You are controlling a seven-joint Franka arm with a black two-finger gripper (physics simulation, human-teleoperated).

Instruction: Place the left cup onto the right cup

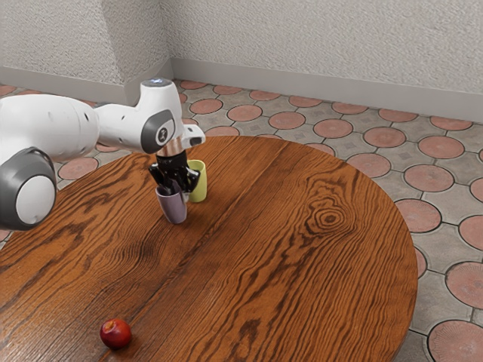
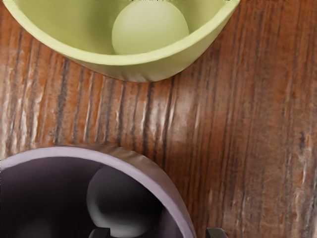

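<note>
— See where the fingers [image 1: 179, 185] are? Down at the rim of the purple cup [image 1: 175, 211], which stands upright on the table [image 1: 317, 249].

— And the green cup [image 1: 198, 179]?

— Just beside it, on the far side from us, also upright. The 2 cups are close but not touching; the wrist view shows a strip of bare wood between them.

— Are the fingers gripping?

— Not that I can see. They stand apart, 1 tip inside the purple cup and 1 outside, straddling its wall. The inner tip has a clear gap to the wall, so I'd call them open, not clamped.

— So the purple one is the cup to move?

— That's my reading: it is the 1 toward the exterior view's left. The step in hand is the pinch on the wall.

— How should it go?

— Close gently and squarely, so the thin wall isn't pushed sideways into the green cup. Then lift straight up, high enough that the base clears the green rim, before carrying it across. Centre it over the opening and lower it level.

— And the apple [image 1: 115, 332]?

— Well apart, out on the open tabletop. No trouble.
</note>
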